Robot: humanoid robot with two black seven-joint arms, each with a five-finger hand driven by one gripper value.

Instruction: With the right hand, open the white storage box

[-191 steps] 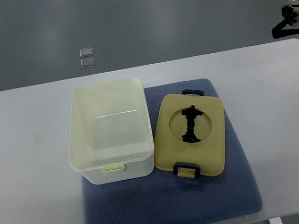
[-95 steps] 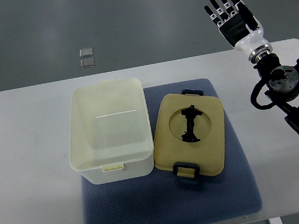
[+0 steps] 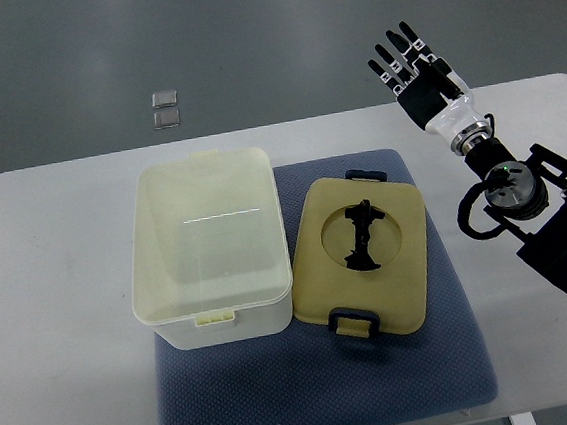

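The white storage box (image 3: 206, 245) stands on a blue mat (image 3: 319, 370) with its top open and a latch tab on its near rim. Right of it lies a beige tray (image 3: 363, 255) with a round hollow holding a black part (image 3: 361, 235). My right hand (image 3: 412, 67) hovers above the table's far right, fingers spread and holding nothing, well right of the box. Its arm (image 3: 525, 219) runs in from the right edge. The left arm is out of view.
The white table (image 3: 60, 294) carries the mat at its middle front. Two small clear squares (image 3: 164, 107) lie on the grey floor beyond the table's far edge.
My right arm has come into the picture from the upper right. The hand has moved left and down toward the table with fingers spread. Box and tray have not moved.
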